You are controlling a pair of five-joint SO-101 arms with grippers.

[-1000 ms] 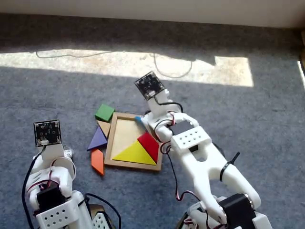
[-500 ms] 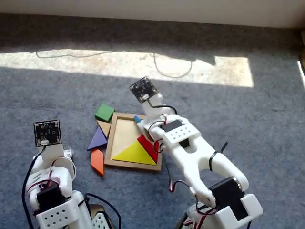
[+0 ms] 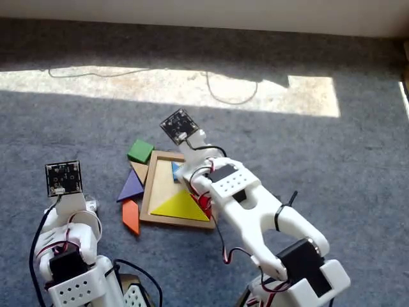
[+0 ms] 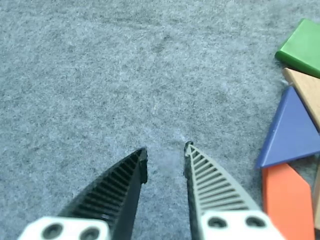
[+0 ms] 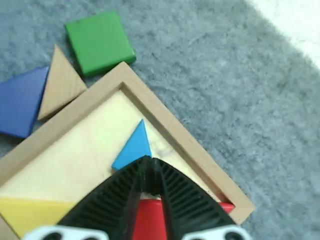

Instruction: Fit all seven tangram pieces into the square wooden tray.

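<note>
The square wooden tray (image 3: 146,192) (image 5: 172,127) lies on the carpet and holds a yellow triangle (image 3: 179,206) (image 5: 22,210), a red triangle (image 3: 204,201) (image 5: 149,220) and a small light blue triangle (image 3: 175,170) (image 5: 133,146). My right gripper (image 3: 179,171) (image 5: 149,162) is shut, its tips resting against the light blue triangle's edge inside the tray. Outside the tray's left side lie a green square (image 3: 140,152) (image 5: 99,42) (image 4: 302,46), a tan triangle (image 3: 139,171) (image 5: 61,84) (image 4: 306,92), a blue-purple triangle (image 3: 131,187) (image 4: 292,132) (image 5: 20,102) and an orange parallelogram (image 3: 130,216) (image 4: 285,200). My left gripper (image 4: 165,150) hangs open over bare carpet, beside those pieces.
Grey carpet (image 3: 307,147) surrounds everything, with a bright sunlit band (image 3: 128,86) and a thin cable (image 3: 220,96) behind the tray. The right arm's white body (image 3: 255,217) covers the tray's right edge. The left arm (image 3: 64,243) stands at the near left.
The right arm swung left over the tray. Its shut gripper and the light blue triangle moved from the tray's far right corner toward the far middle. The left arm kept still.
</note>
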